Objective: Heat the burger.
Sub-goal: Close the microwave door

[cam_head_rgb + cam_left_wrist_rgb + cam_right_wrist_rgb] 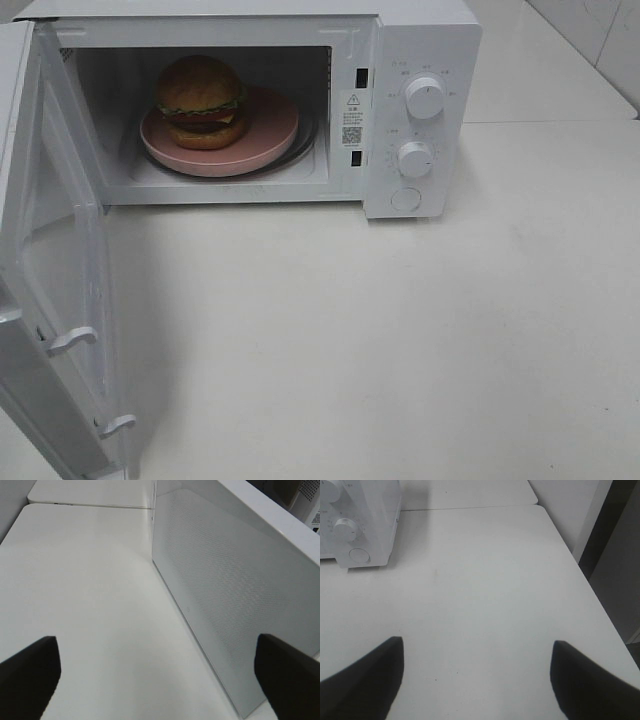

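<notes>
Only the high view shows the burger (200,100) inside the microwave (425,45); wrist views show the left gripper (160,680) and right gripper (477,680) spread wide, empty.

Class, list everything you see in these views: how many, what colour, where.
microwave: one, white, back of the table
door: one, white, swung open at left
burger: one, brown bun, on the plate
plate: one, pink, inside the microwave
knobs: two, white, stacked on the microwave's right panel
button: one, white, below the knobs
table: one, white, under everything
left gripper: one, black, open, by the door
right gripper: one, black, open, over bare table
</notes>
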Available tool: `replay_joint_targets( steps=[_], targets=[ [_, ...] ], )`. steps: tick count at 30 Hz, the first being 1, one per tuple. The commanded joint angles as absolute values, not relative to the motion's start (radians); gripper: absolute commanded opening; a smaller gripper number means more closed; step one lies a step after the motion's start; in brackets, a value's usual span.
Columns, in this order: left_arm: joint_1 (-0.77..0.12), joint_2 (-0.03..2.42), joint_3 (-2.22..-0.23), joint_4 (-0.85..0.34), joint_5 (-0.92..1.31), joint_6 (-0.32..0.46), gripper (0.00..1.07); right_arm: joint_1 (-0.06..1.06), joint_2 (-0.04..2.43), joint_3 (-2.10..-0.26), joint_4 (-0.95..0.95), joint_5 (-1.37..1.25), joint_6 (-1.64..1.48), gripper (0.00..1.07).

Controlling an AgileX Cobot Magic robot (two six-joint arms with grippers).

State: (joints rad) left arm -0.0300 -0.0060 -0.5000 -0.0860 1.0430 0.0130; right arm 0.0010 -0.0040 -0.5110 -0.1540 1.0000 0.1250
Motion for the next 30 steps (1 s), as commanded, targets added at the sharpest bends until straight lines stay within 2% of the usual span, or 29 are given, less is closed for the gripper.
replay_joint_targets(
  steps=[1,30],
  targets=[
    [-0.029,-0.024,-0.498,-0.087,1.035,0.014,0.98,-0.011,-0.029,-0.511,-0.148,0.996,0.115,0.76],
    [-0.029,-0.022,-0.498,-0.087,1.034,0.012,0.98,-0.011,-0.028,-0.511,-0.148,0.996,0.116,0.76]
  ],
)
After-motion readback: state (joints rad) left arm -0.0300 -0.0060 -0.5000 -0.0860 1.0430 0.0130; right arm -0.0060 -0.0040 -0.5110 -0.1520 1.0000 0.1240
